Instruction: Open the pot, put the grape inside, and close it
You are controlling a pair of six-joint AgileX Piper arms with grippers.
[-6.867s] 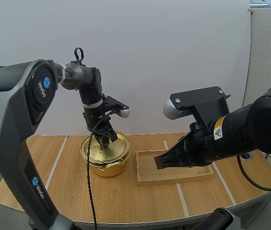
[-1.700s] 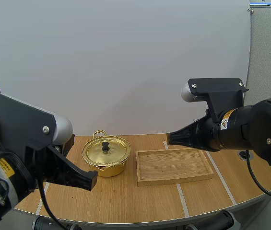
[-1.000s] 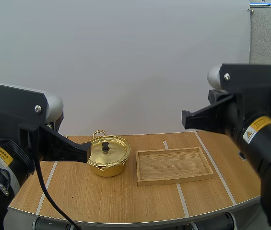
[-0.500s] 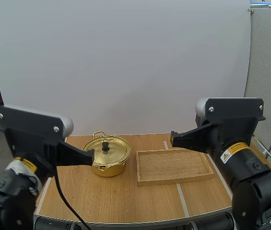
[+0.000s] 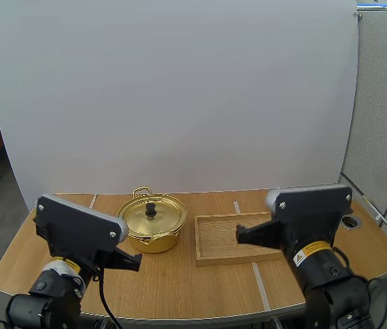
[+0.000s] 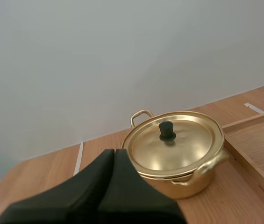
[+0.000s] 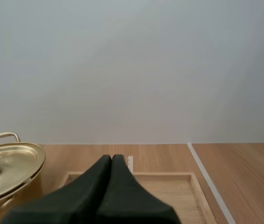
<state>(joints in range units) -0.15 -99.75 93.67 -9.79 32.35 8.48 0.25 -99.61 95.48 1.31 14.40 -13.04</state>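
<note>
Wooden tray (image 5: 214, 241) lying flat, light wood table (image 5: 179, 282)

One pot (image 5: 153, 240), one lid (image 5: 163, 218), one wooden tray (image 5: 217, 240), one table (image 5: 179, 282).

- Pot (image 5: 153, 241): shiny gold, ahead of the left gripper (image 6: 113, 151).
- Lid (image 5: 162, 218): gold, with a black knob (image 5: 151, 208).
- Tray (image 5: 224, 240): pale wood with fine grain, ahead of the right gripper (image 7: 111, 157).
- Worktop (image 5: 179, 281): light wood with thin white lines.
- Both grippers: black.
</note>
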